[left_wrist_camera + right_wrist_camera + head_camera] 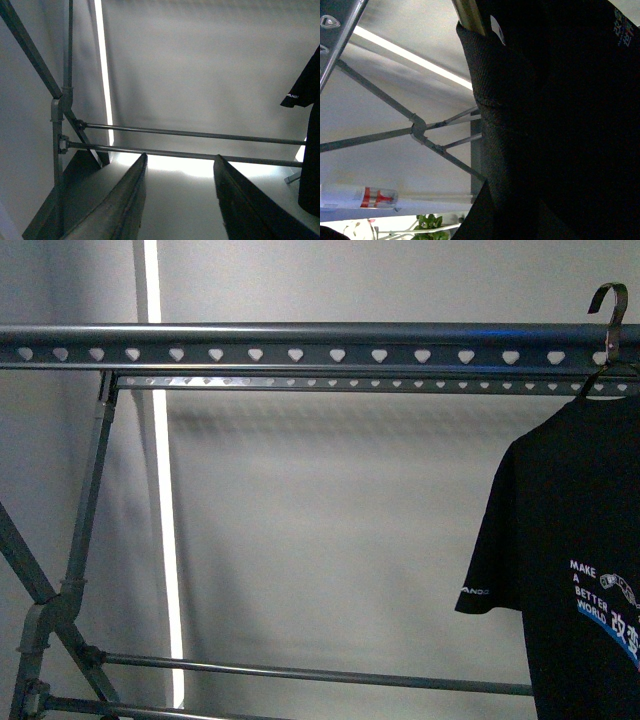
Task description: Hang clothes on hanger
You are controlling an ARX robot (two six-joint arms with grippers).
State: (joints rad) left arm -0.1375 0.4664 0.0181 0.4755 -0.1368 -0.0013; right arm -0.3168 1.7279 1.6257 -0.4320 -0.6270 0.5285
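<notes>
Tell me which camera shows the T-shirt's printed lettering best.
The front view: the T-shirt hangs under the rail, its lettering readable as MAKE A BETTER WORLD. The left wrist view catches only a sleeve, with a small white print. The right wrist view is filled with dark fabric, with a scrap of print.

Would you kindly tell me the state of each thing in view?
T-shirt: hanging on a coat hanger.
Coat hanger: hook above the rail, apparently not seated.
Rack: standing, rail bare.
Left hand: open, empty.
Right hand: not visible.
</notes>
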